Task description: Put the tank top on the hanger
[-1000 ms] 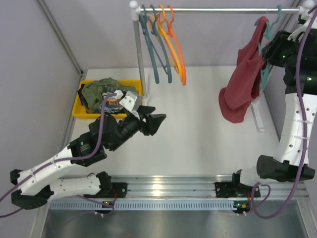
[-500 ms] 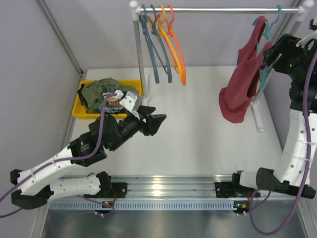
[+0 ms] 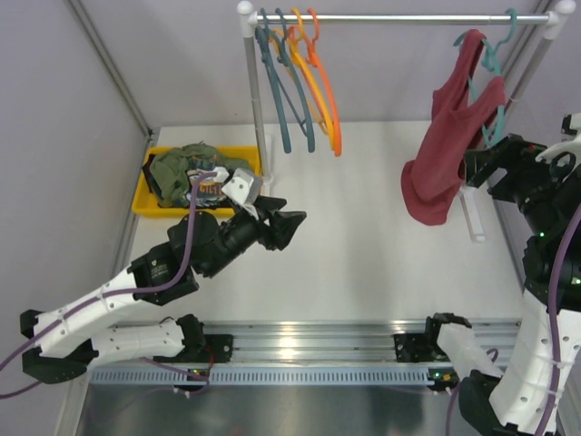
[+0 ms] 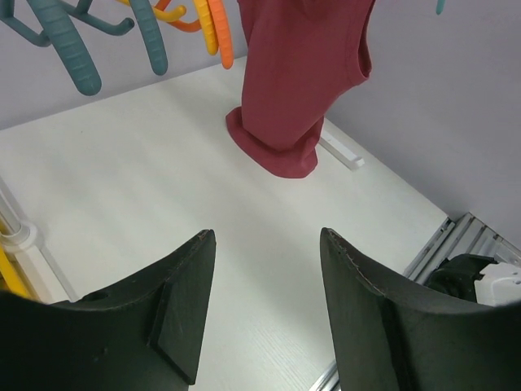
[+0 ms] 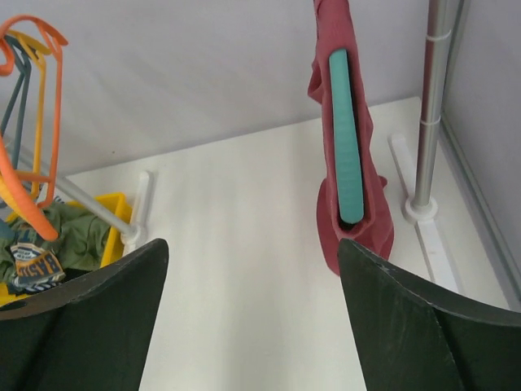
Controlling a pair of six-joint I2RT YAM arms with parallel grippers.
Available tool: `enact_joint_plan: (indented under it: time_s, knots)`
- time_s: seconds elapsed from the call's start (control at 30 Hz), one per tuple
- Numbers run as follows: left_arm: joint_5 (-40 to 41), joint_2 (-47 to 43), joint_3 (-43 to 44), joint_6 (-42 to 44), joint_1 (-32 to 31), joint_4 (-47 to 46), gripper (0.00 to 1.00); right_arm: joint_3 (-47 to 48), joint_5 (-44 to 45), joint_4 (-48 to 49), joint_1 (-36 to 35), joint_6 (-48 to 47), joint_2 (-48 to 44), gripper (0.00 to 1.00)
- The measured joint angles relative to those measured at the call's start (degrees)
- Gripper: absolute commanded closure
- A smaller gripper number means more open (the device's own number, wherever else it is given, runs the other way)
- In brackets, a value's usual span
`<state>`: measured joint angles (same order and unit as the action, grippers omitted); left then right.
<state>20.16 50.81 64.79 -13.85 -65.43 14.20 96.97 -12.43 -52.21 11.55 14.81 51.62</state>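
The maroon tank top (image 3: 449, 136) hangs on the teal hanger (image 3: 495, 56) at the right end of the rail, its hem just above the table. My right gripper (image 3: 479, 169) is open and empty, just right of the top and apart from it. In the right wrist view (image 5: 252, 242) the jaws are wide apart, with the tank top (image 5: 362, 220) and the hanger's shoulder (image 5: 343, 130) ahead. My left gripper (image 3: 292, 227) is open and empty over the table's middle. Its wrist view (image 4: 266, 232) shows the tank top (image 4: 297, 81) far ahead.
A yellow bin (image 3: 145, 202) at the back left holds an olive-green garment (image 3: 186, 168). Slate-blue hangers (image 3: 283, 91) and orange and yellow hangers (image 3: 324, 91) hang on the rail (image 3: 399, 17) beside the rack's left post (image 3: 257, 100). The right post's foot (image 3: 472, 218) lies just right of the tank top.
My right gripper has let go of the hanger and drawn back toward the near side. The tank top stays hanging. The left arm has barely moved.
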Motion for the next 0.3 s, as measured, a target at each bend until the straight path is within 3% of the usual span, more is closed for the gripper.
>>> enact_joint_plan:
  time_s: [0.3]
  knots:
    - [0.52, 1.11, -1.81, -2.56, 0.0, 0.28, 0.41, -4.7, -2.29, -2.05, 0.0, 0.85, -3.43, 0.13]
